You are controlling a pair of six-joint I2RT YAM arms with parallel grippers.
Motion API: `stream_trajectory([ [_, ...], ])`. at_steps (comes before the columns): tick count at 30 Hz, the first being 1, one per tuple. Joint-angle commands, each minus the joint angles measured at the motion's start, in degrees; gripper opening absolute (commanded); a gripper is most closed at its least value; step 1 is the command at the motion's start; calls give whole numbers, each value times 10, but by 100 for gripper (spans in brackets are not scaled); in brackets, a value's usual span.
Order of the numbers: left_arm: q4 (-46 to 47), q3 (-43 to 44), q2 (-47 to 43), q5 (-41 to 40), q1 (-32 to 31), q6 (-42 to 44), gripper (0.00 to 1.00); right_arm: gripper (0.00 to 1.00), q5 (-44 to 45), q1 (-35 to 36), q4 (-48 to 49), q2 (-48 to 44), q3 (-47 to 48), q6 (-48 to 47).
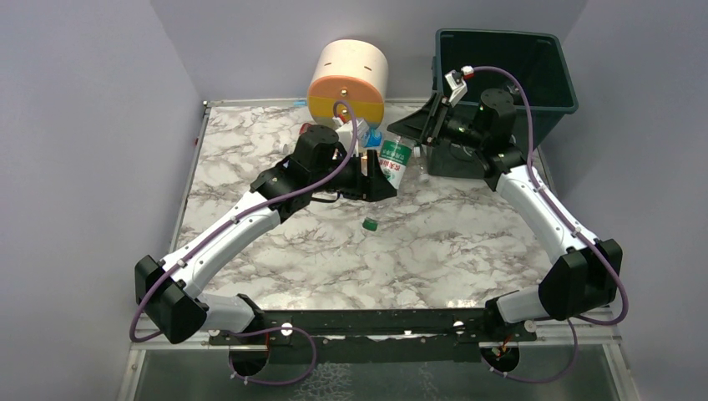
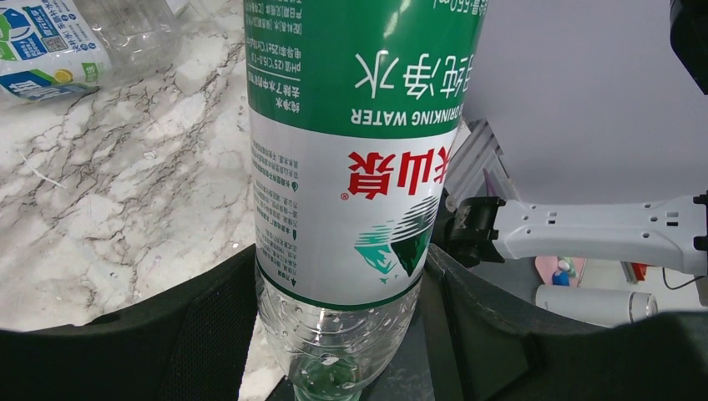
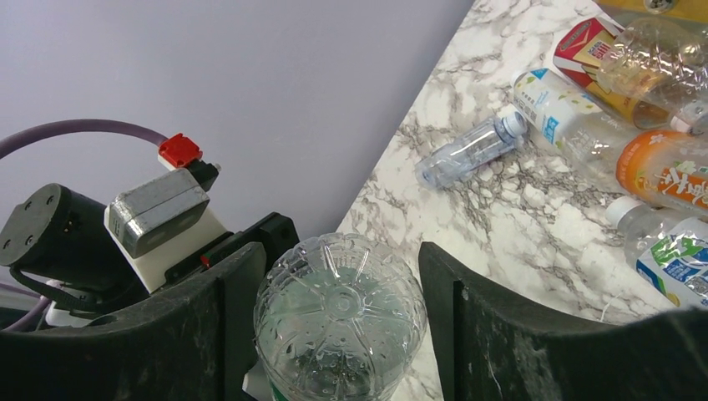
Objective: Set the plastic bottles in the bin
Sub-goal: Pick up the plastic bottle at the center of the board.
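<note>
A clear bottle with a green and white label [image 1: 395, 161] hangs above the marble table. My left gripper [image 2: 338, 334] grips its body near the shoulder, both pads against the plastic. My right gripper [image 3: 342, 326] stands open around the bottle's ribbed base [image 3: 338, 313]. The left finger [image 3: 209, 334] is at the base and a gap shows before the right finger [image 3: 484, 334]. Several more plastic bottles [image 3: 472, 150] lie on the table behind, one of them orange-labelled [image 3: 668, 175]. The dark green bin [image 1: 547, 75] stands at the back right, just behind my right gripper [image 1: 409, 132].
A cream, orange and yellow round drawer unit [image 1: 346, 79] stands at the back middle, with the loose bottles at its foot. The held bottle's small green cap [image 1: 369, 224] sticks out in front of my left gripper [image 1: 380, 180]. Purple walls close in both sides.
</note>
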Motion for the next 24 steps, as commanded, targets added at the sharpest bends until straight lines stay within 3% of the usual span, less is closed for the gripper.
stream_trajectory([
  [1, 18, 17, 4, -15, -2, 2, 68, 68, -5, 5, 26, 1, -4, 4],
  [11, 18, 17, 1, -12, -2, -1, 71, 52, -7, 5, 24, 0, -1, 3],
  [16, 18, 17, -3, -15, -2, -1, 99, 52, -5, 5, 19, -2, 1, -1],
  [24, 9, 20, -16, -28, -2, -2, 99, 52, -2, 5, 15, -3, 0, -3],
])
